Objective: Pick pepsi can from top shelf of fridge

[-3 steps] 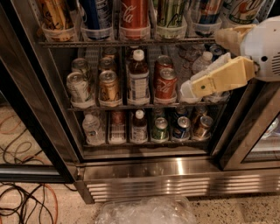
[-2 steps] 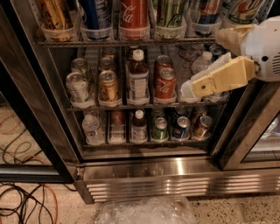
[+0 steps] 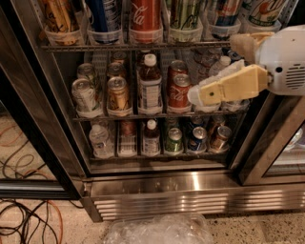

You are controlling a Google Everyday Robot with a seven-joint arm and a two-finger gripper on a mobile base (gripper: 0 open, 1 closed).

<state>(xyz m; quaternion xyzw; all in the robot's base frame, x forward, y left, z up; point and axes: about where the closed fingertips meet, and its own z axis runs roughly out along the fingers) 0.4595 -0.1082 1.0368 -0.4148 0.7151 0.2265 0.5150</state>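
While gripper [image 3: 195,95] hangs ctr-right, pepsi can [image 3: 105,14] (dk-blue)

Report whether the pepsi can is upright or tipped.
Upright: the pepsi can stands straight in its clear tray on the top shelf, its lid out of view. The gripper hangs lower, before the middle rack.

We've got just one cam. It's in front of the fridge [image 3: 157,187], fairly near, facing into it & tilted down. The top shelf [image 3: 95,47] runs along the upper edge of the view, w/ the floor [image 3: 267,228] along the bottom. The gripper [image 3: 198,94] sits right of centre, above mid-height, in front of the middle rack [image 3: 124,116].
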